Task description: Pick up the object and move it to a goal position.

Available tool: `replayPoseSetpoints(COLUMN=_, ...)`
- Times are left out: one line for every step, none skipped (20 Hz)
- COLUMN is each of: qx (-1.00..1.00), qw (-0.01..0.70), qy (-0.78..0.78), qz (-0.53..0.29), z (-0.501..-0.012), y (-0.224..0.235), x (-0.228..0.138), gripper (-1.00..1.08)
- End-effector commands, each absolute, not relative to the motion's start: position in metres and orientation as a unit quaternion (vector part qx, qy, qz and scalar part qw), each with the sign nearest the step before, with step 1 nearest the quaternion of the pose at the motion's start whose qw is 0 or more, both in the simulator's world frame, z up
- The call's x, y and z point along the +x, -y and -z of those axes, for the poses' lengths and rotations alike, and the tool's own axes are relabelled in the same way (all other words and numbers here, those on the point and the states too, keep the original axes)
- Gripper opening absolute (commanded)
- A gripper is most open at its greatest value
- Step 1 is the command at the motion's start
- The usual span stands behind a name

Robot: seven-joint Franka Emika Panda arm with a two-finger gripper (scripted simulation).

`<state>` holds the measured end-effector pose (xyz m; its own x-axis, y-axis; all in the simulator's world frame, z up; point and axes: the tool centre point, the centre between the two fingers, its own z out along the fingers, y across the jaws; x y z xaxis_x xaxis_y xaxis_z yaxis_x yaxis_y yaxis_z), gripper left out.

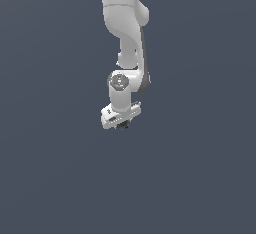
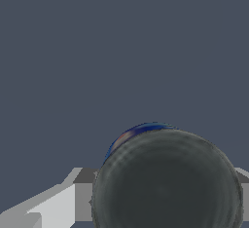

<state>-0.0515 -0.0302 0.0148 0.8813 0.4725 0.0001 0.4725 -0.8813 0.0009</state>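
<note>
— Fingers (image 2: 53, 205) of the white gripper (image 1: 122, 124) sit on both sides of the object (image 2: 165, 183). Squeezing it? I cannot tell.

— Where is it?

— Right under the gripper. It is round, dark gray, nearly black, with a blue edge.

Franka arm (image 1: 125, 18) enters from the exterior view's top edge, its base and upper links cut off. Beneath the white tool (image 1: 122, 124), the object (image 1: 123, 126) shows only as a dark speck, too small to make out shape or surface; the fingers are hidden behind the tool's body, so their spacing cannot be judged. In the wrist view, the dark grey round end of a can fills the foreground, cut by the lower edge and hiding all but a thin blue and orange rim of the can's side. Grey finger parts (image 2: 53, 202) run off frame.
</note>
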Motion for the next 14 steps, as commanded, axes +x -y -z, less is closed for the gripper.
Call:
replayPoseSetpoints(qx=0.970, qw=0.000, qy=-0.244, qz=0.000, z=-0.014, y=0.029, x=-0.052, gripper=-1.00)
replayPoseSetpoints(qx=0.970, qw=0.000, qy=-0.244, qz=0.000, z=-0.015, y=0.030, x=-0.052, gripper=-1.00)
replayPoseSetpoints(qx=0.970, qw=0.000, qy=-0.244, qz=0.000, z=-0.015, y=0.030, x=-0.051, gripper=-1.00)
replayPoseSetpoints(qx=0.970, qw=0.000, qy=-0.244, qz=0.000, z=-0.016, y=0.029, x=-0.051, gripper=-1.00)
replayPoseSetpoints(qx=0.970, qw=0.000, qy=-0.244, qz=0.000, z=-0.017, y=0.027, x=-0.050, gripper=-1.00)
replayPoseSetpoints(qx=0.970, qw=0.000, qy=-0.244, qz=0.000, z=-0.019, y=0.025, x=-0.049, gripper=-1.00)
replayPoseSetpoints(qx=0.970, qw=0.000, qy=-0.244, qz=0.000, z=-0.021, y=0.022, x=-0.048, gripper=-1.00)
replayPoseSetpoints(qx=0.970, qw=0.000, qy=-0.244, qz=0.000, z=-0.024, y=0.019, x=-0.047, gripper=-1.00)
replayPoseSetpoints(qx=0.970, qw=0.000, qy=-0.244, qz=0.000, z=-0.027, y=0.015, x=-0.045, gripper=-1.00)
replayPoseSetpoints(qx=0.970, qw=0.000, qy=-0.244, qz=0.000, z=-0.031, y=0.011, x=-0.043, gripper=-1.00)
replayPoseSetpoints(qx=0.970, qw=0.000, qy=-0.244, qz=0.000, z=-0.035, y=0.006, x=-0.041, gripper=-1.00)
replayPoseSetpoints(qx=0.970, qw=0.000, qy=-0.244, qz=0.000, z=-0.040, y=0.001, x=-0.038, gripper=-1.00)
replayPoseSetpoints(qx=0.970, qw=0.000, qy=-0.244, qz=0.000, z=-0.045, y=-0.005, x=-0.036, gripper=-1.00)
replayPoseSetpoints(qx=0.970, qw=0.000, qy=-0.244, qz=0.000, z=-0.050, y=-0.012, x=-0.033, gripper=-1.00)
